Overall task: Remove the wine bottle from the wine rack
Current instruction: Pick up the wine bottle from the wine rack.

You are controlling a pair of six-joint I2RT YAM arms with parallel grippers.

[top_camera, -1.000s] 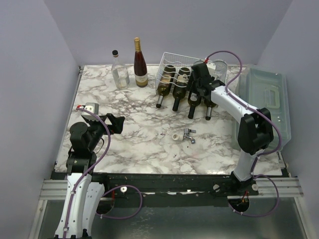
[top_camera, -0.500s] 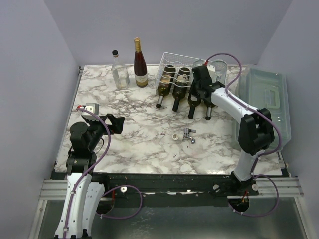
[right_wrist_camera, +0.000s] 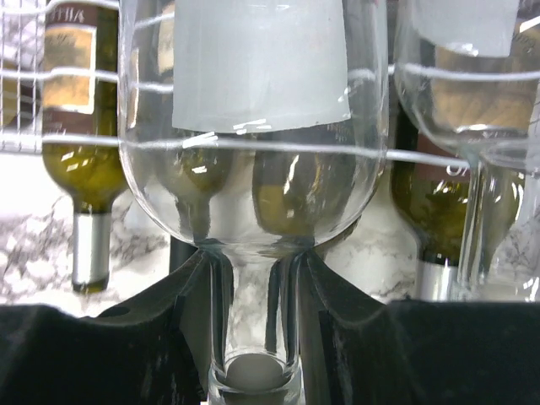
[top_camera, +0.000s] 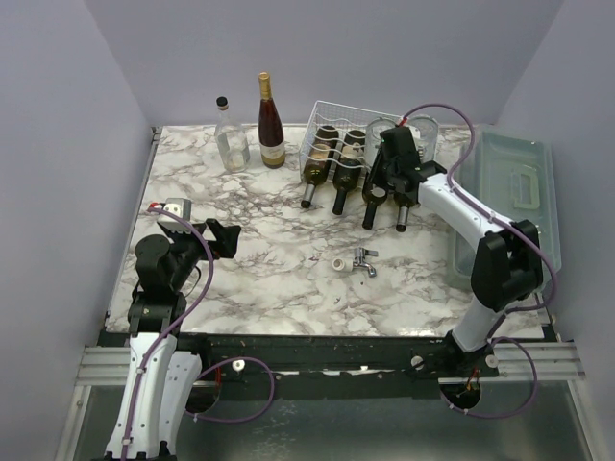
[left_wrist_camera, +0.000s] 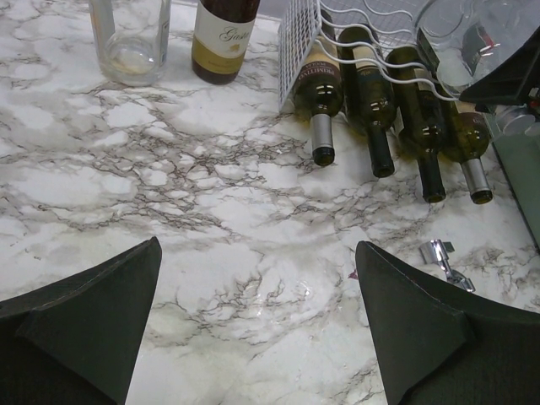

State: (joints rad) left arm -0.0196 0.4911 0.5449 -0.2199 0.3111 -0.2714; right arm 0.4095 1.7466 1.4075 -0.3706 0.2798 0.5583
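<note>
Underneath everything, a white, grey-veined marble-look counter (top_camera: 269, 259). Along its right edge at 3 o'clock, a translucent grey-green plastic lidded bin (top_camera: 519, 182). Stretched in from 5 o'clock toward the far side, the white-and-black right arm (top_camera: 461, 206). Folded up at 8 o'clock, well apart from it, the left arm (top_camera: 163, 274). At 1 o'clock near the far edge, a white wire-grid wine rack (top_camera: 332, 120) with wavy cradles.

On the rack's upper tier, toward its right end, two clear bottles with white labels, lying side by side with necks toward the near edge. Right jaws clenched on the neck of the clear glass wine bottle (right_wrist_camera: 253, 152). Black fingers (right_wrist_camera: 152, 337) pressed to the glass from both sides just under the shoulder, the mouth showing low between them. Body of that bottle resting on the rack's wires. Just beside it at 3 o'clock, the second clear bottle (right_wrist_camera: 472, 110), not gripped.

In the lower tier, four green glass bottles (left_wrist_camera: 371, 93) in a row, necks poking out past the rack toward 6 o'clock.

Standing at 11 o'clock, a dark red wine bottle with a pale label (top_camera: 270, 125). Just beside it at its 9 o'clock, a clear capped bottle (top_camera: 229, 134).

Left jaws spread wide, gripping nothing, above bare counter. Dark fingers (left_wrist_camera: 93, 321) at the lower corners of the left wrist view.

Close to the centre, a small silver metal tap-shaped part (top_camera: 363, 261). Just at its 9 o'clock, a small white ring (top_camera: 340, 263). By the left edge at 9 o'clock, the small grey camera on the left arm's wrist.
</note>
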